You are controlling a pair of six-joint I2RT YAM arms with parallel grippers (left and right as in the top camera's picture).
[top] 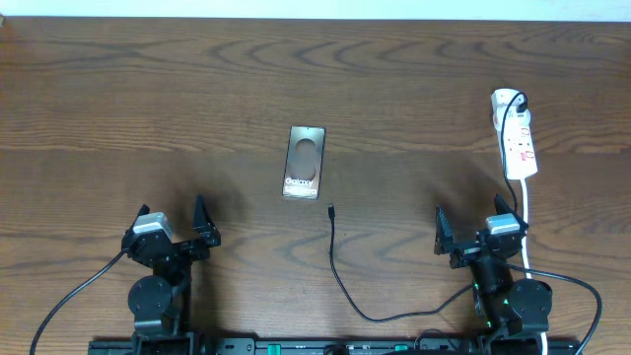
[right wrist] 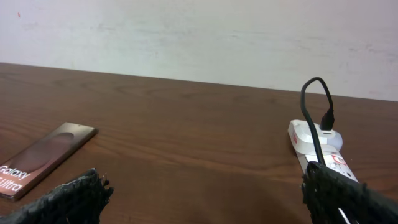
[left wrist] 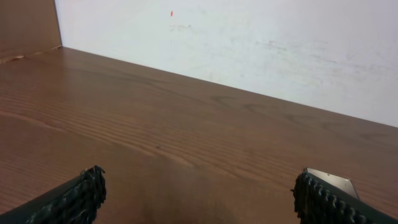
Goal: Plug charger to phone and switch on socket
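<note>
The left gripper (top: 173, 215) sat well above the table (top: 118, 89), its two fingers spread as wide as they go and nothing between them. Its wrist camera showed only bare wood ahead of the fingers (left wrist: 84, 190), with one corner of the phone peeking out past the right fingertip. From above, the phone (top: 305, 163) lay flat, screen up, ahead of that gripper and well off to its right.

The charger (top: 340, 278) lay on the table between the two grippers. Its plug tip (top: 331, 210) rested just short of the phone's near right corner without touching it, and its cable curved back toward the foot of the right arm.

The right gripper (top: 471, 219) was also fully open and held nothing. The phone lay ahead of it to the left. The socket (top: 517, 146) lay ahead and slightly right of this gripper, apart from it, with a black plug (top: 517, 102) in its far end. Its white cord (top: 525, 212) ran back past the gripper's right side.
</note>
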